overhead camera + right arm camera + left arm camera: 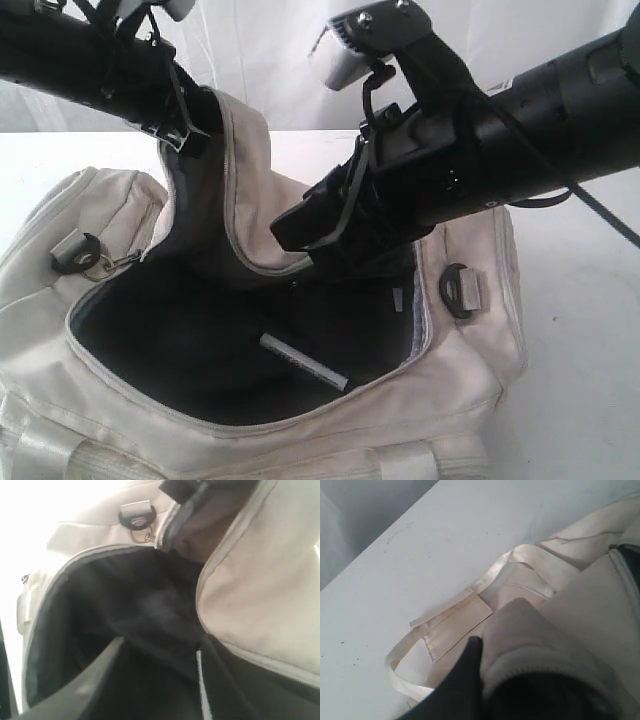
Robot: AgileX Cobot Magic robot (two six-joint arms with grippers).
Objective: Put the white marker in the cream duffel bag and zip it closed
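Black-tipped, the white marker (305, 362) lies inside the cream duffel bag (60, 290), long axis far-left to near-right, just on the near side of my right gripper (305, 238), whose jaws are wide and empty. My left gripper (185, 130) pinches the bag's raised edge.

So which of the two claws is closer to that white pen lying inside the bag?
Right. The right gripper hangs open in the mouth of the cream duffel bag, just above the white marker; the left gripper is farther up, shut on the raised flap.
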